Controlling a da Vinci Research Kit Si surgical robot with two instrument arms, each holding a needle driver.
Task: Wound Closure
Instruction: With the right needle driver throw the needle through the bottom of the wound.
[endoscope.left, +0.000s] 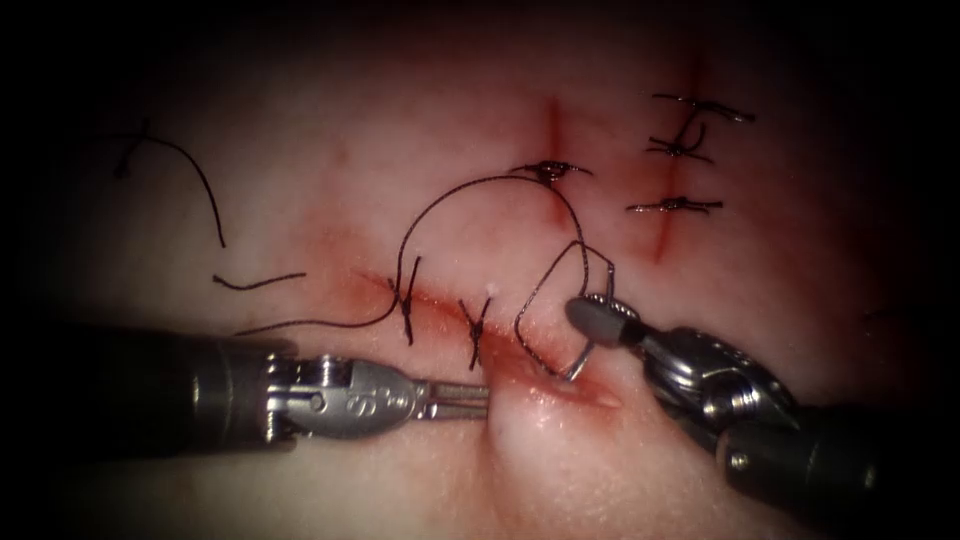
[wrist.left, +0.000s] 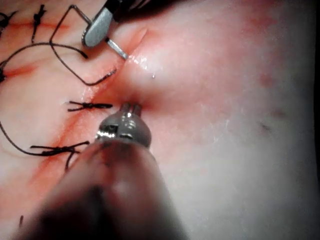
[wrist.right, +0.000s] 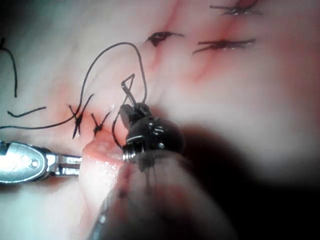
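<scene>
Pale, glistening tissue (endoscope.left: 330, 120) forms the ground of the endoscope view, with a red horizontal cut (endoscope.left: 520, 350) crossing its middle and knotted stitches (endoscope.left: 475, 325) already over the cut's left part. From the left, the left tool (endoscope.left: 478, 400) lies almost level, its jaws pressed together on the lower edge of the tissue, which rises in a small fold at their tip. From the lower right, the right tool (endoscope.left: 600, 322) slants up and leftward, pinching the needle (endoscope.left: 578, 362) near its upper end; the needle's tip meets the right end of the cut. Dark thread (endoscope.left: 470, 190) arcs from the needle toward the stitches, and loose cut ends (endoscope.left: 200, 185) lie well to the left.

Seen along the left shaft, the left tool (wrist.left: 131, 107) pinches the tissue, drawing it into a dimple, and the right tool (wrist.left: 97, 27) carries the needle (wrist.left: 117, 48) down onto the wet wound edge.

Along the right shaft, the right tool (wrist.right: 131, 111) holds the needle, which shows just above its jaws, with thread (wrist.right: 112, 55) looping just beyond it. The left tool (wrist.right: 75, 161) grips the raised tissue fold beside it.
</scene>
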